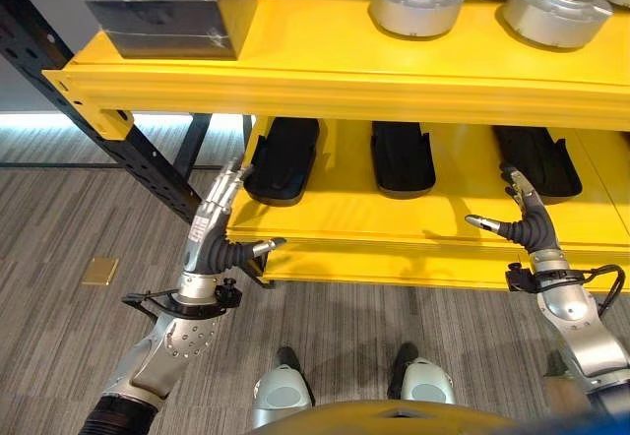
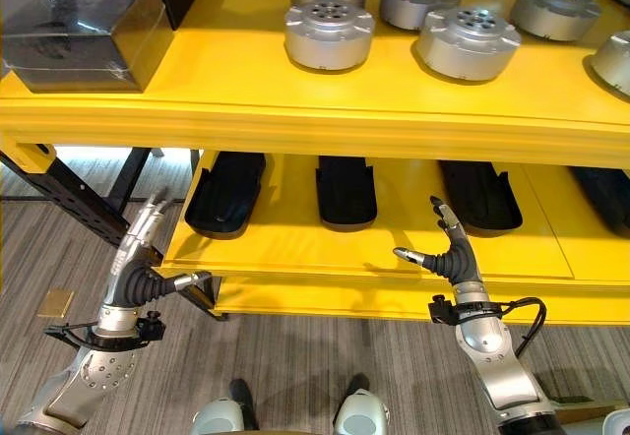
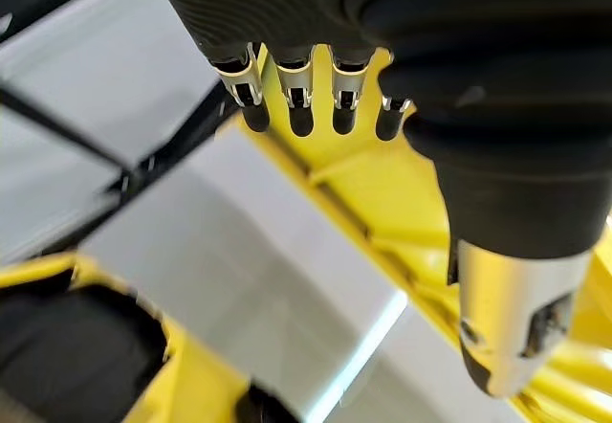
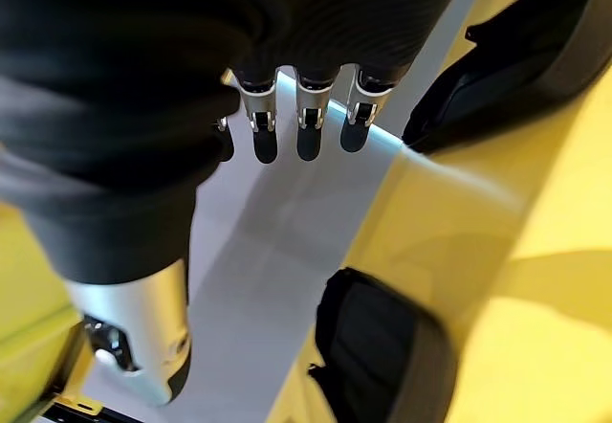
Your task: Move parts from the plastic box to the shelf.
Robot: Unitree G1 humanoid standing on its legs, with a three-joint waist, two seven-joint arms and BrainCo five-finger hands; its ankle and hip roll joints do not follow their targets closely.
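- The left hand (image 1: 219, 226) is nearest, raised at the left end of the lower shelf (image 1: 394, 228), fingers straight and together, thumb stuck out to the side; it holds nothing.
- The right hand (image 2: 448, 248) stands over the front edge of the lower shelf, fingers straight, thumb spread wide, also empty.
- Parts: round silver-grey discs with a stepped rim and a ring of small holes on top. They sit on the upper shelf (image 1: 325, 71), well above and beyond both hands, touching neither.
- One part (image 2: 329, 31) stands near the front middle of that shelf, another (image 2: 467, 41) just to its right, and more behind them.
- A dark box (image 1: 172, 7) rests at the left end of the upper shelf, above the left hand.
- Black trays lie on the lower shelf: the left tray (image 1: 283, 159) just beyond the left hand's fingertips, the middle tray (image 1: 403, 156) between the hands, the right tray (image 2: 479, 196) just beyond the right hand.
- The floor (image 1: 59, 228) below is grey and striped.
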